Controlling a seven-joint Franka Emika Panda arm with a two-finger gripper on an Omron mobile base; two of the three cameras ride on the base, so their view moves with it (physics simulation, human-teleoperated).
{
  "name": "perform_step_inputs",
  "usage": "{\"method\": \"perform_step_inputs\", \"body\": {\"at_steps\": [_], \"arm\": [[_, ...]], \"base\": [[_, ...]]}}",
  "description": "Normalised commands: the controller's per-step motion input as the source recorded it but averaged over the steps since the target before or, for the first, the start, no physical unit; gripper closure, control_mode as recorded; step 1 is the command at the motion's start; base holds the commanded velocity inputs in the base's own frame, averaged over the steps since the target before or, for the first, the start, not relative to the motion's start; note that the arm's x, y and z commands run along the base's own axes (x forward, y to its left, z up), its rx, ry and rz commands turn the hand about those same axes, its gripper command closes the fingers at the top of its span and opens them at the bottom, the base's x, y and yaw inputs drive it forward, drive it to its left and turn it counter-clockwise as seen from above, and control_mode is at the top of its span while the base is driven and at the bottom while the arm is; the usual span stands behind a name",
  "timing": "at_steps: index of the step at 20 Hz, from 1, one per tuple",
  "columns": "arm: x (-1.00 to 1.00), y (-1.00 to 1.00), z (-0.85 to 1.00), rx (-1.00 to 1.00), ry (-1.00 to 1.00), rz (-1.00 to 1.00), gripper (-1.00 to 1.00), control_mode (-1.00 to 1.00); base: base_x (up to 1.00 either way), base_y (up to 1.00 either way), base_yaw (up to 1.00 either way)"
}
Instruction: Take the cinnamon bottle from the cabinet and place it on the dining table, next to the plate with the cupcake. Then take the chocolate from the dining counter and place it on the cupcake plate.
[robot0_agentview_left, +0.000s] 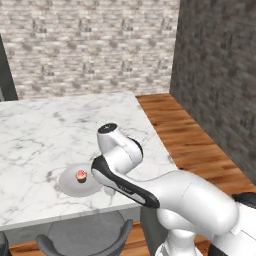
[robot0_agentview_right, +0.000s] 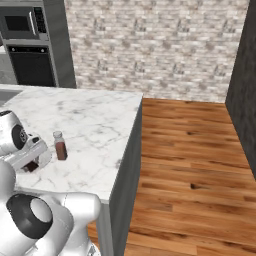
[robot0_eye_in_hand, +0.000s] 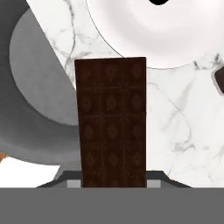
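Observation:
In the hand view my gripper is shut on the dark chocolate bar, which lies flat between the jaws above the marble dining table. The white plate lies just beyond the bar's far end. From the left base view the plate carries the pink cupcake, with my arm reaching down at its right side. The cinnamon bottle stands upright on the table right of the plate, and the chocolate shows as a dark patch under my hand.
A grey chair is tucked under the table's near edge, below the plate. The table's right edge drops to a wooden floor. An oven and microwave stack stands at the far left. Brick walls close the back.

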Motion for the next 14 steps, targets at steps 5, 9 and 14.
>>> {"method": "perform_step_inputs", "body": {"at_steps": [5,9,14], "arm": [[0.45,0.09,-0.04,-0.01,-0.05,0.38,1.00,-1.00],[0.18,0.26,-0.14,0.00,-0.01,0.34,1.00,-1.00],[0.00,0.08,-0.34,0.00,0.01,0.30,1.00,-1.00]], "base": [[0.00,0.00,0.00],[0.00,0.00,0.00],[0.00,0.00,0.00]]}}
